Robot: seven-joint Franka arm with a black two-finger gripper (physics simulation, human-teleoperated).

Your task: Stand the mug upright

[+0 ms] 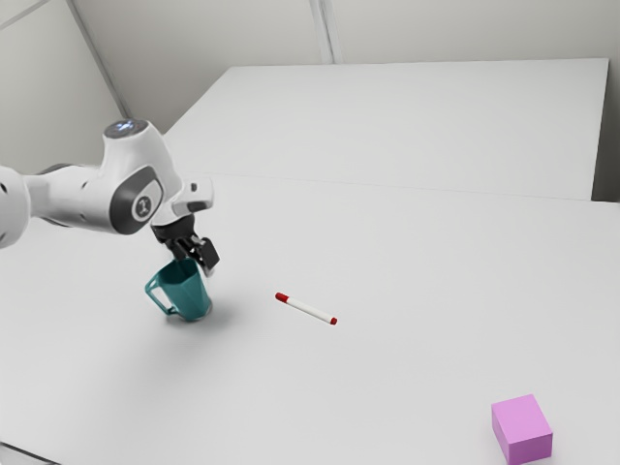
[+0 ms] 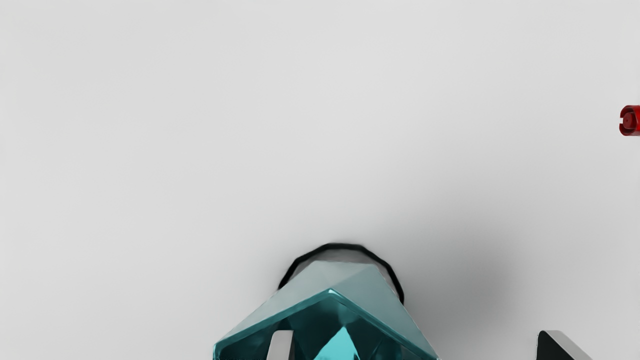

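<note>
Teal mug (image 1: 193, 294): handle (image 1: 156, 300) visible in exterior view.

White arm (image 1: 77, 199) reaching in from the exterior view's left, black claw (image 1: 197, 260) pointing downward, fingers (image 2: 556, 348) spread wide

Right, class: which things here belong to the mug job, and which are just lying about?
Belonging to the job:
teal faceted mug
black two-finger gripper

Just lying about:
slim white marker with red ends
pinkish-purple cube
</note>
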